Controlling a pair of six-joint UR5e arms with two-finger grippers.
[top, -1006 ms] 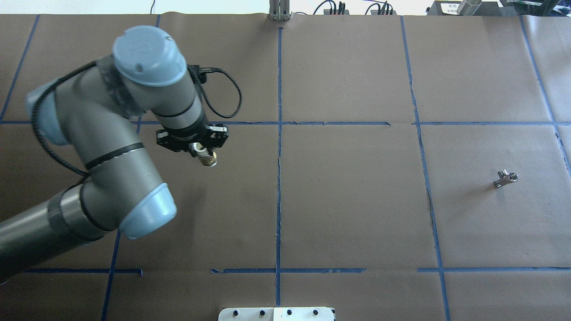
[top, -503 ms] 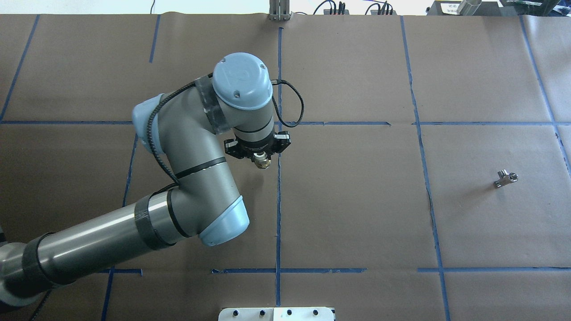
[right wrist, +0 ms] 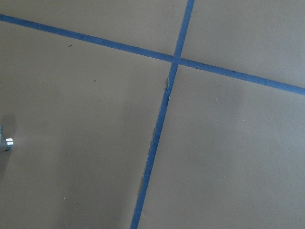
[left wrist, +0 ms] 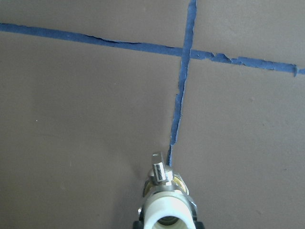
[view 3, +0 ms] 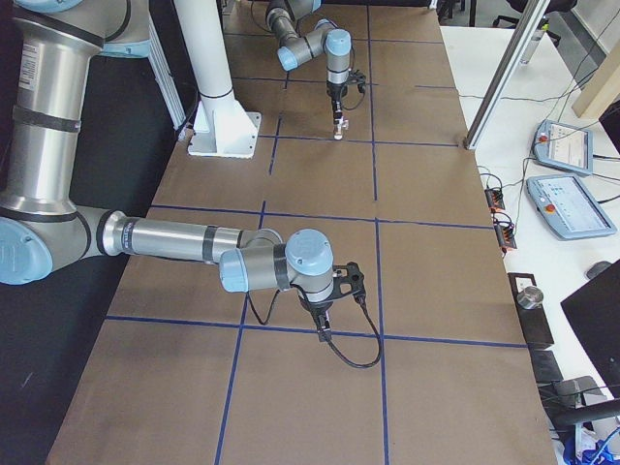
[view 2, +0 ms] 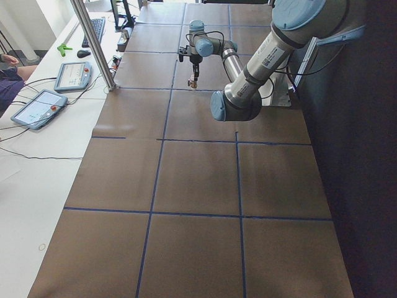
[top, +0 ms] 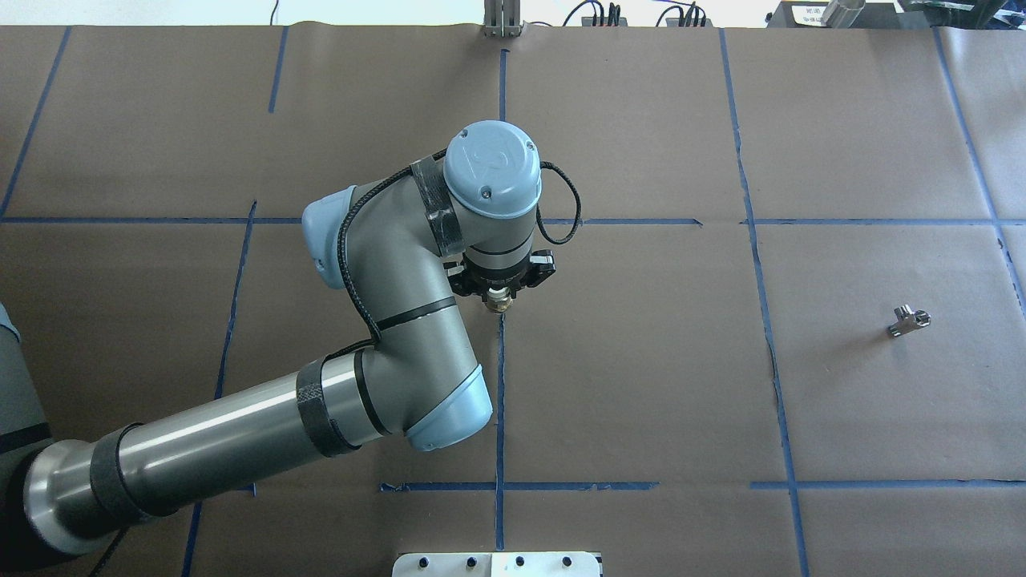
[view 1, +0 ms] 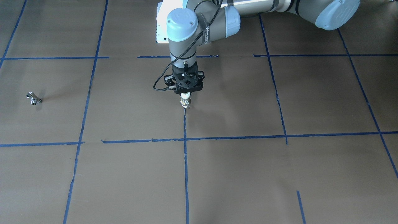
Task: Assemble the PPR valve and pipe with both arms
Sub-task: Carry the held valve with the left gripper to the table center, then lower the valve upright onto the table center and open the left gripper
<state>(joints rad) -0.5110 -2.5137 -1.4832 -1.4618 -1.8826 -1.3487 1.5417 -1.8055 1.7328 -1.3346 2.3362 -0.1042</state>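
Note:
My left gripper (top: 498, 295) is shut on the PPR valve (top: 498, 303), a white and brass fitting that hangs brass end down, just above the table's centre tape line. The valve also shows in the front view (view 1: 185, 101) and in the left wrist view (left wrist: 167, 198). The pipe (top: 908, 321), a small chrome T fitting, lies alone on the brown paper far right; it also shows in the front view (view 1: 33, 98). My right gripper (view 3: 325, 315) shows only in the right side view, well above the table; I cannot tell whether it is open.
Blue tape lines (top: 501, 361) divide the brown paper into squares. A white base plate (top: 497, 563) sits at the near edge. An aluminium post (top: 502, 20) stands at the far edge. Operators' tablets (view 3: 564, 203) lie on the white side table.
My left arm has swung to the right with the valve in its gripper, from the left part of the table to the centre tape line. The pipe has not moved.

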